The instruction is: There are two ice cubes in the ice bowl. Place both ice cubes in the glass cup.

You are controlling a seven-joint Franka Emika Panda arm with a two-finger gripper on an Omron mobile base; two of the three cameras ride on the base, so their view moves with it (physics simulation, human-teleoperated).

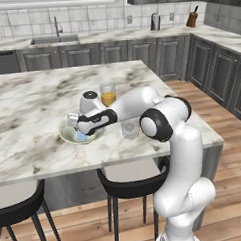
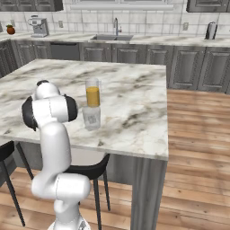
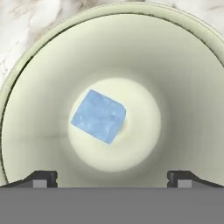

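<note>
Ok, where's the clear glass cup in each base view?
Left base view: glass cup near the island's front edge, just left of the arm's elbow.
Right base view: glass cup centre-left, right of the arm.
Shared landmark: the orange juice glass just behind it.

ice cube (image 3: 99,116) unobstructed in bowl (image 3: 183,74), jaws spread wide above

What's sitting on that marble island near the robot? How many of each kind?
Ice cubes in the bowl: 1
Bowls: 1
Clear cups: 1
Juice glasses: 1
Total: 4
</note>
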